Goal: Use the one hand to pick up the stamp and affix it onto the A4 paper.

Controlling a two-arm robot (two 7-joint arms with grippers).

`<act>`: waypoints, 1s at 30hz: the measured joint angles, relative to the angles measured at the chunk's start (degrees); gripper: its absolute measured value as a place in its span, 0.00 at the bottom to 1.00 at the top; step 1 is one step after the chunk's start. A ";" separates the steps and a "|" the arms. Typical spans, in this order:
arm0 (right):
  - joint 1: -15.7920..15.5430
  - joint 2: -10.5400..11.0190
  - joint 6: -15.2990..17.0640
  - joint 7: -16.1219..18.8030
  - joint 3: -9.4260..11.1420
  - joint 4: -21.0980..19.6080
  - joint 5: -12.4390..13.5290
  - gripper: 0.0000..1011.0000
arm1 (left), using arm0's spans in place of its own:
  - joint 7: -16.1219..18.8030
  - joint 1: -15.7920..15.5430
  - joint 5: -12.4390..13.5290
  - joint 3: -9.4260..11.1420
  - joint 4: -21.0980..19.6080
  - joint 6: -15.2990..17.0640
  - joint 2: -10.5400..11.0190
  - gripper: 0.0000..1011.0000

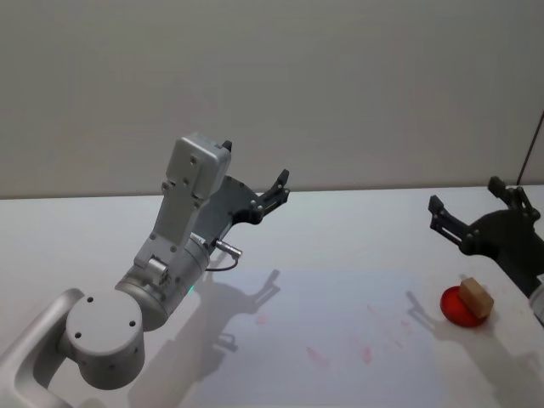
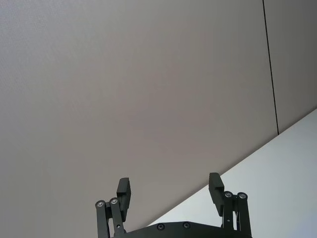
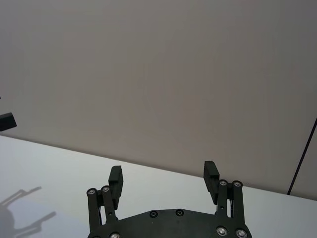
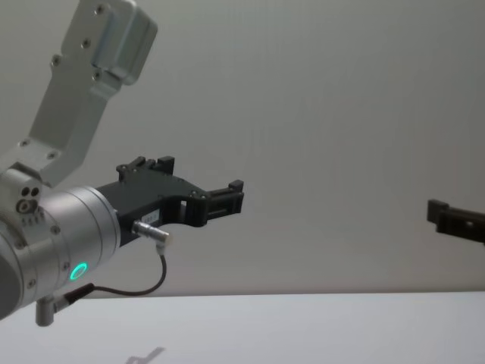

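From where I stand, the right gripper (image 1: pixel 465 194) hangs in the air at the table's (image 1: pixel 85 229) right side, its two black fingers (image 3: pixel 115 174) spread wide with nothing between them. The stamp (image 1: pixel 477 297), a small wooden block, sits on a round red ink pad (image 1: pixel 453 309) just below and nearer than that gripper, apart from it. The A4 paper (image 1: pixel 340 340) lies flat beside the pad, faint red marks on it. The left gripper (image 1: pixel 279 189) is raised over the table's left half, also wide open and empty.
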 joint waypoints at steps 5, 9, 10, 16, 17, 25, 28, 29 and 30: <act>-1.00 1.53 0.73 1.07 0.90 -0.31 0.97 0.99 | 0.00 0.00 0.00 0.00 0.00 0.00 0.00 0.99; -2.26 3.10 1.27 1.95 1.77 -0.58 1.86 0.99 | 0.01 0.00 0.00 0.00 0.00 0.00 0.00 0.99; -2.48 3.34 1.33 2.07 1.90 -0.63 1.99 0.99 | 0.00 0.00 0.00 0.00 0.00 0.00 0.00 0.99; -4.39 5.28 1.77 2.86 3.00 -0.83 2.93 0.99 | 0.00 0.00 0.00 0.00 0.00 0.00 0.00 0.99; -4.53 5.40 1.80 2.92 3.07 -0.83 3.02 0.99 | 0.00 0.00 0.00 0.00 0.00 0.00 0.00 0.99; -6.37 6.99 2.01 3.25 4.03 -0.25 3.60 0.99 | 0.00 0.00 0.00 0.00 0.00 0.00 0.00 0.99; -6.68 7.23 2.07 3.28 4.19 0.05 3.62 0.99 | 0.00 0.00 0.00 0.00 0.00 0.00 0.00 0.99; -6.83 7.33 2.12 3.30 4.25 0.21 3.63 0.99 | 0.00 0.00 0.00 0.00 0.00 0.00 0.00 0.99; -6.91 7.39 2.16 3.31 4.29 0.32 3.63 0.99 | 0.00 0.00 0.00 0.00 0.00 0.00 0.00 0.99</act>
